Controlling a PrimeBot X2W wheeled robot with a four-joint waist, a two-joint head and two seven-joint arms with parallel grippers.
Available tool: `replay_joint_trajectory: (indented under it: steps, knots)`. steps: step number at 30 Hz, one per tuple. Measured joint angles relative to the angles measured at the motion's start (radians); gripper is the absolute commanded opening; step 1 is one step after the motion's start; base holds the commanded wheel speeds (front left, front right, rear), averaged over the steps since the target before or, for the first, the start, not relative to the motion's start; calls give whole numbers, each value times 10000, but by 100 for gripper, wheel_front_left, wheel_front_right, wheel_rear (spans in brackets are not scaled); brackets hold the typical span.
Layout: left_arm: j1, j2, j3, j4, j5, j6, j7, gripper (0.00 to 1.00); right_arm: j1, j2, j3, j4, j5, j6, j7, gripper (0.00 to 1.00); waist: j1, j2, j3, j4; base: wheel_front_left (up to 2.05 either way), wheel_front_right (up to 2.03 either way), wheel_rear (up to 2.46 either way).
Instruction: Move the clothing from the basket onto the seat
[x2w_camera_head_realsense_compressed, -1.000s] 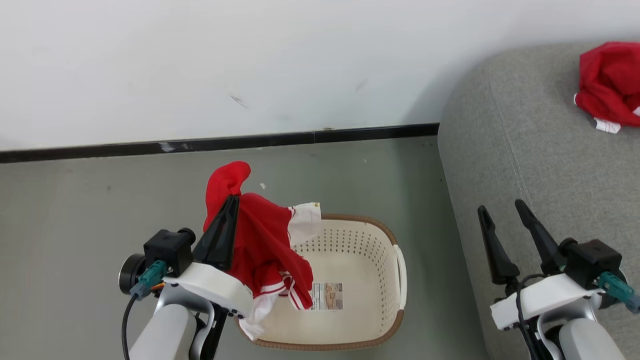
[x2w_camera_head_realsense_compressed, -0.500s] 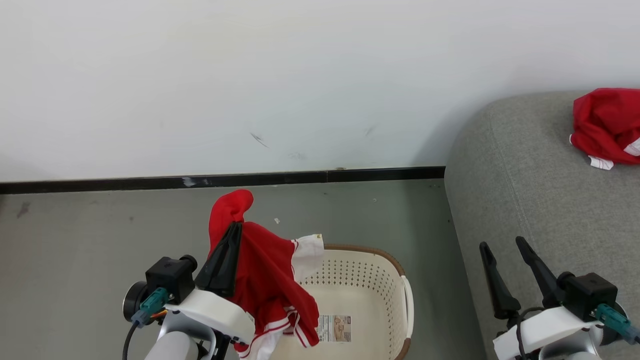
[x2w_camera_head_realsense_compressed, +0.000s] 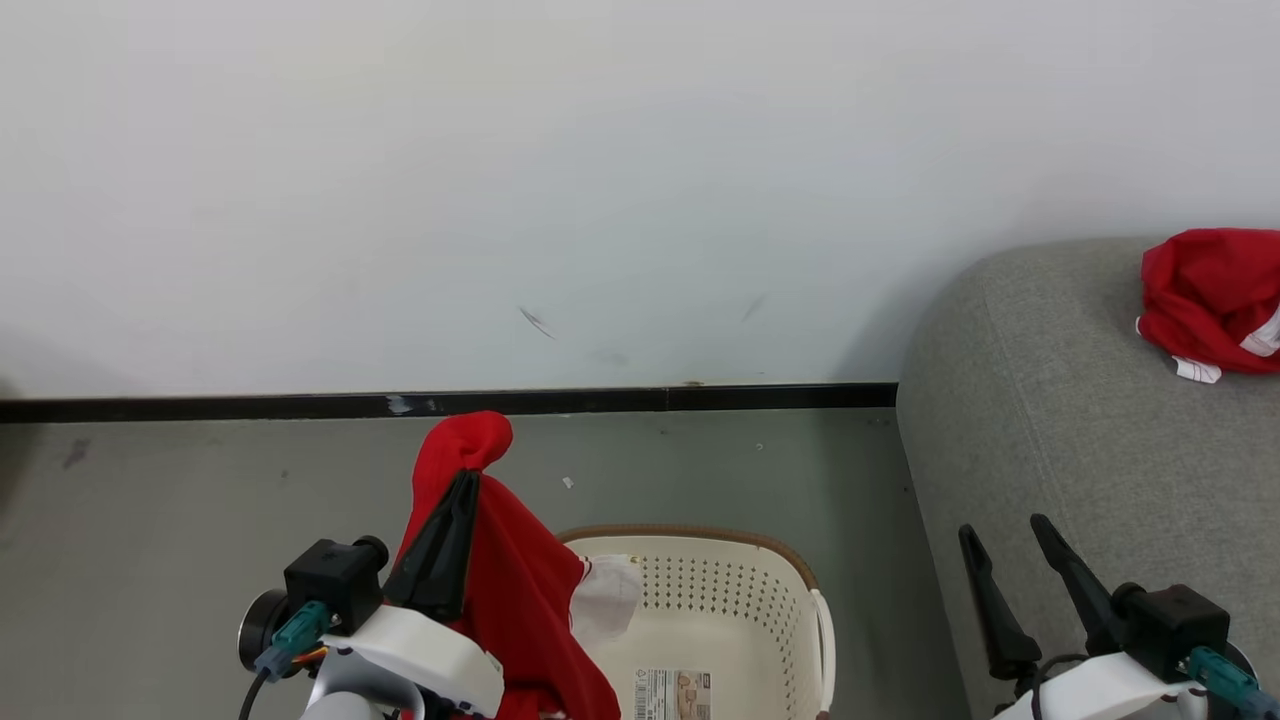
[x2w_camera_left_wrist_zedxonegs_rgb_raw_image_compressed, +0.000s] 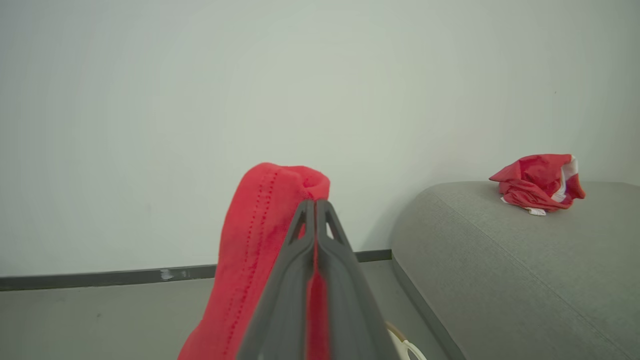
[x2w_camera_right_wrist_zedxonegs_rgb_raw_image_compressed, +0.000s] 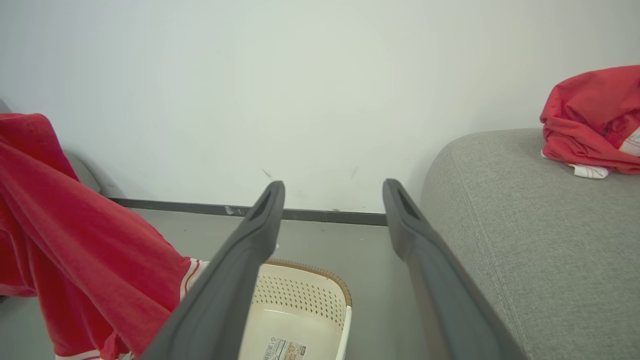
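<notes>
My left gripper (x2w_camera_head_realsense_compressed: 466, 478) (x2w_camera_left_wrist_zedxonegs_rgb_raw_image_compressed: 315, 202) is shut on a red garment (x2w_camera_head_realsense_compressed: 520, 590) (x2w_camera_left_wrist_zedxonegs_rgb_raw_image_compressed: 255, 245) (x2w_camera_right_wrist_zedxonegs_rgb_raw_image_compressed: 85, 250) of the clothing, which hangs from its fingers above the left side of the basket (x2w_camera_head_realsense_compressed: 780, 590) (x2w_camera_right_wrist_zedxonegs_rgb_raw_image_compressed: 320, 295). The cream basket stands on the floor, showing only its sticker (x2w_camera_head_realsense_compressed: 673, 694) inside. A second red and white garment (x2w_camera_head_realsense_compressed: 1205, 300) (x2w_camera_left_wrist_zedxonegs_rgb_raw_image_compressed: 537, 182) (x2w_camera_right_wrist_zedxonegs_rgb_raw_image_compressed: 595, 125) lies crumpled on the grey seat (x2w_camera_head_realsense_compressed: 1060, 440) (x2w_camera_left_wrist_zedxonegs_rgb_raw_image_compressed: 500, 270) (x2w_camera_right_wrist_zedxonegs_rgb_raw_image_compressed: 525, 225) at the right. My right gripper (x2w_camera_head_realsense_compressed: 1005, 530) (x2w_camera_right_wrist_zedxonegs_rgb_raw_image_compressed: 332, 192) is open and empty beside the seat's front edge.
A white wall (x2w_camera_head_realsense_compressed: 600, 180) with a black skirting strip (x2w_camera_head_realsense_compressed: 450, 403) runs behind the basket. Grey floor (x2w_camera_head_realsense_compressed: 150, 520) lies to the left of the basket and between the basket and the seat.
The head camera has tilted upward, so the basket and both grippers sit lower in the picture. The held garment has risen further out of the basket. Right gripper stays open.
</notes>
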Motion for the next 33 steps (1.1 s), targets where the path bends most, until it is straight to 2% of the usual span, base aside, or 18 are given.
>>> replay_joint_trajectory:
  steps: [10,17,25,33]
  knots:
    - [248,73,-56,-512,0,17,255,0,348,17,36,-128,-15,0,0,100,-1,0,-226,113,0,0,0]
    - [264,130,-125,-941,2,88,370,0,335,17,456,-236,-127,0,0,100,-1,0,-245,150,0,0,0]
    - [265,115,-408,-1461,2,86,623,0,-87,8,1659,-224,-280,0,0,100,-1,0,-220,170,0,0,0]
    - [258,77,-738,-1964,19,73,798,0,-941,-25,3373,123,-368,0,2,100,-1,0,-196,273,0,0,0]
